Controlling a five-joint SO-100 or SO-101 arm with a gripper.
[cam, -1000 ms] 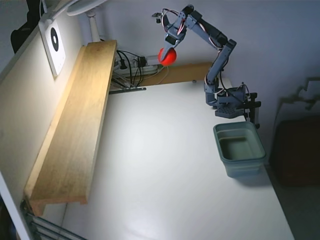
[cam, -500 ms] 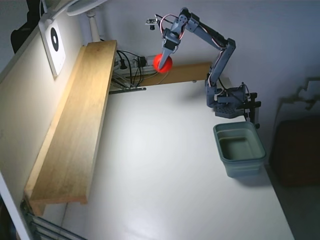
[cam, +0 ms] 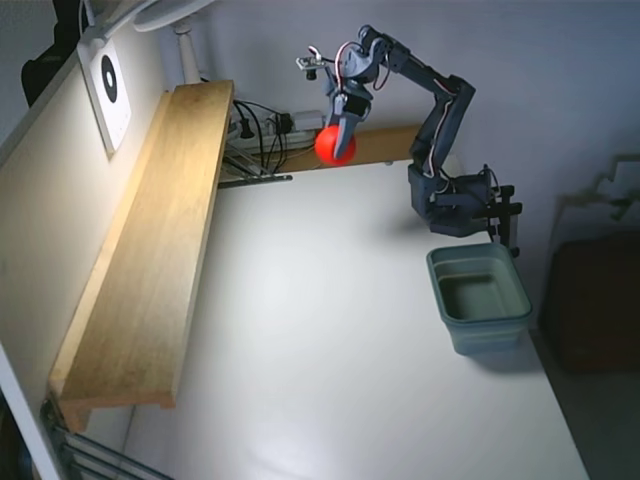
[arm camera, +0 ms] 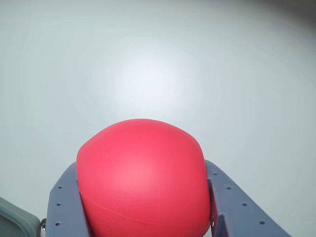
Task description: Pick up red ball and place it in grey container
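Note:
The red ball (cam: 335, 145) hangs high above the far end of the white table in the fixed view, held by my gripper (cam: 338, 140), which is shut on it. In the wrist view the red ball (arm camera: 143, 180) fills the lower middle, pressed between two blue-grey fingers (arm camera: 64, 202). The grey container (cam: 480, 297) stands upright and empty at the table's right side, just in front of the arm's base, well to the right of and nearer than the ball. A corner of the grey container (arm camera: 15, 222) shows at the wrist view's bottom left.
A long wooden shelf (cam: 150, 240) runs along the table's left side. Cables and a power strip (cam: 265, 130) lie at the far edge behind the ball. The arm's base (cam: 455, 205) is clamped at the right edge, beside a dark object (cam: 595, 315) off the table.
The gripper with the ball swung nearer at about the same height, and turned. The container has not moved.

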